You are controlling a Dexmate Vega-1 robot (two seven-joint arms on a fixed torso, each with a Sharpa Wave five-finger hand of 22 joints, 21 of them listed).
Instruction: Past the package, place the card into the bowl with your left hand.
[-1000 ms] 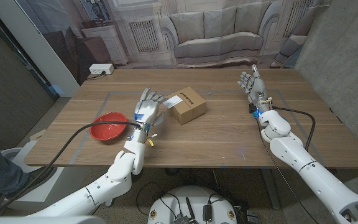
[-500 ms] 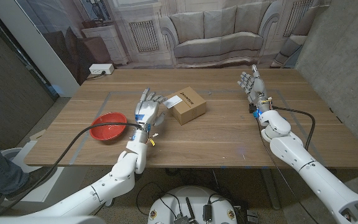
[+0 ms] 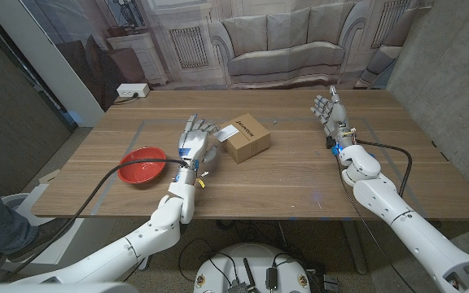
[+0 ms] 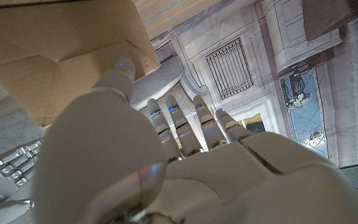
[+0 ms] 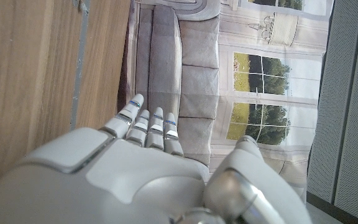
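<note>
My left hand [image 3: 195, 142] stands with its fingers raised, just left of the brown cardboard package [image 3: 247, 138] at mid table. In the left wrist view its fingers [image 4: 185, 124] are stretched out and apart, and the thumb tip lies near the package [image 4: 55, 37] edge. A pale flat piece, perhaps the card [image 3: 221, 129], shows between the fingertips and the package's left side; I cannot tell whether the hand touches it. The red bowl [image 3: 142, 165] sits to the left of that hand, near the front edge. My right hand [image 3: 328, 110] is upright at the far right, fingers spread, holding nothing.
Tape lines [image 3: 357, 122] mark a rectangle on the wooden table [image 3: 300, 175]. A black cable [image 3: 96, 191] runs along my left arm past the bowl. Bare wood lies between the package and my right arm.
My left forearm has drifted slightly to the right and the hand has edged a little closer to the package. The bowl, the package and my right hand have not moved.
</note>
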